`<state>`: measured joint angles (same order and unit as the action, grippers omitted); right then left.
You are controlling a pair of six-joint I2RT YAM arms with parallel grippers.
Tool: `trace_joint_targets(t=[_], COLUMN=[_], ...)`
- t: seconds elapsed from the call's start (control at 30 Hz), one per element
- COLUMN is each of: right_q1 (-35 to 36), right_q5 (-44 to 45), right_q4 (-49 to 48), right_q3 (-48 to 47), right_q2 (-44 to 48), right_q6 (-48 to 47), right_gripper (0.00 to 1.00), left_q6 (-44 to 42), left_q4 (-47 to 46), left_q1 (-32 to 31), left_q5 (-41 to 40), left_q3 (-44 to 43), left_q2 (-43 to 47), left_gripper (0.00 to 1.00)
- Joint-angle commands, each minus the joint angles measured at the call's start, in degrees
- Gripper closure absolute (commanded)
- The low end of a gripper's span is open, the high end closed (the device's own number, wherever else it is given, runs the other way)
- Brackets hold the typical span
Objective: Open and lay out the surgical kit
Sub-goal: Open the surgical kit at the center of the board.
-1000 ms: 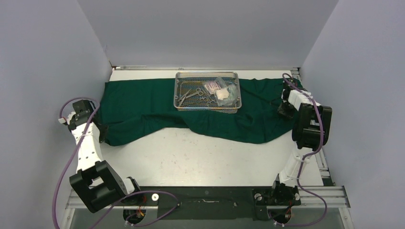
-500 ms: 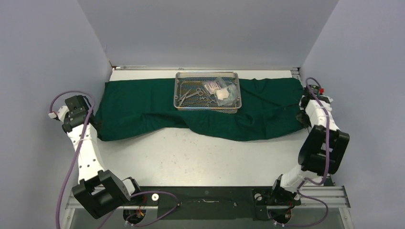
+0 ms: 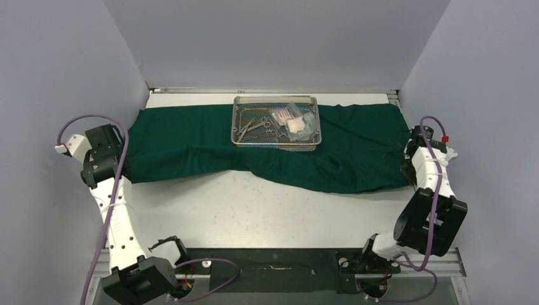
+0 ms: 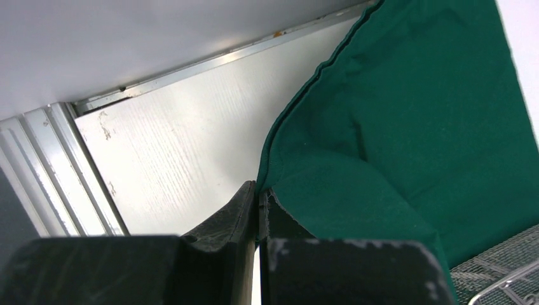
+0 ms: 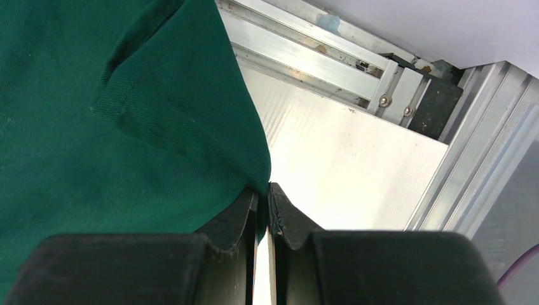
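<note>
Out at both sides of the table [image 3: 254,210] we've got the left gripper [image 4: 259,197] and right gripper [image 5: 264,197] each clamped on a green drape [image 3: 191,143] corner — stretching it flat, we reckon, under the mesh tray [image 3: 276,141] up back.

Surgical kit lying unwrapped, its dark green cloth [image 3: 191,143] spreading wide across the table [image 3: 254,210].

The cloth is stretching from the left side to the right over the far half, its far edge running fairly straight and its near edge waving and wrinkling. The silver wire-mesh tray [image 3: 274,97] is sitting flat on the cloth at mid-back. Inside it, tweezers [image 3: 246,129] are lying on the left, ring-handled forceps [image 3: 272,131] in the middle, and clear gauze packets [image 3: 293,121] are resting on the right.
</note>
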<state>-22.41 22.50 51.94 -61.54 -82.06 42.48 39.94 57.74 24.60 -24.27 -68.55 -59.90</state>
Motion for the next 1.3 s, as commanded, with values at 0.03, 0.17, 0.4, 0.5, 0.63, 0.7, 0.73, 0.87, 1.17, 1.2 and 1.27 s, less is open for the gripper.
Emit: trace_joint_targets(t=[0.03, 0.17, 0.4, 0.5, 0.63, 0.7, 0.73, 0.87, 1.17, 1.2, 1.27], right_q1=[0.1, 0.0, 0.8, 0.1, -0.6, -0.8, -0.9, -1.4, -2.1, -2.2, -2.2], right_q5=[2.7, 3.9, 7.2, 7.1, 8.3, 9.3, 10.0, 13.0, 13.9, 13.7, 13.2], right_q4=[-1.3, -3.6, -2.7, -2.5, -3.7, -3.9, -4.0, -3.6, -4.2, -4.2, -3.9], right_q3=[0.9, 4.5, 4.5, 5.1, 7.4, 8.1, 8.2, 8.7, 14.1, 13.8, 12.6], right_q2=[3.4, 10.4, 21.3, 23.4, 27.6, 29.2, 29.7, 30.7, 34.0, 34.5, 35.1], right_q6=[2.1, 0.4, -1.3, -0.4, 0.0, -0.3, -0.7, -1.8, 0.6, 0.6, 1.0], right_gripper=[0.95, 0.95, 0.95, 0.95, 0.95, 0.95, 0.95, 0.95, 0.39, 0.35, 0.28], left_q6=[2.2, 2.8, 1.9, 1.7, 0.2, -0.9, -1.4, -1.4, -2.7, -3.2, -3.8], left_q4=[-1.3, -2.7, -0.7, -0.2, 0.9, 1.6, 1.9, 3.7, -0.4, -0.6, -1.0], left_q1=[1.7, 2.9, 3.0, 3.0, 3.1, 3.1, 3.1, 3.1, 3.2, 3.3, 3.3], left_q5=[-0.3, 2.4, 0.6, -0.1, -2.0, -3.0, -3.4, -6.0, -14.2, -15.2, -15.6], left_q3=[-2.2, 2.0, 4.7, 5.5, 6.5, 6.6, 6.6, 7.6, 12.6, 12.7, 12.3], left_q2=[1.1, 6.8, 16.0, 18.9, 21.8, 23.1, 23.5, 24.7, 25.5, 25.4, 25.5], left_gripper=[1.00, 1.00, 1.00, 1.00, 1.00, 1.00, 1.00, 1.00, 0.35, 0.34, 0.29])
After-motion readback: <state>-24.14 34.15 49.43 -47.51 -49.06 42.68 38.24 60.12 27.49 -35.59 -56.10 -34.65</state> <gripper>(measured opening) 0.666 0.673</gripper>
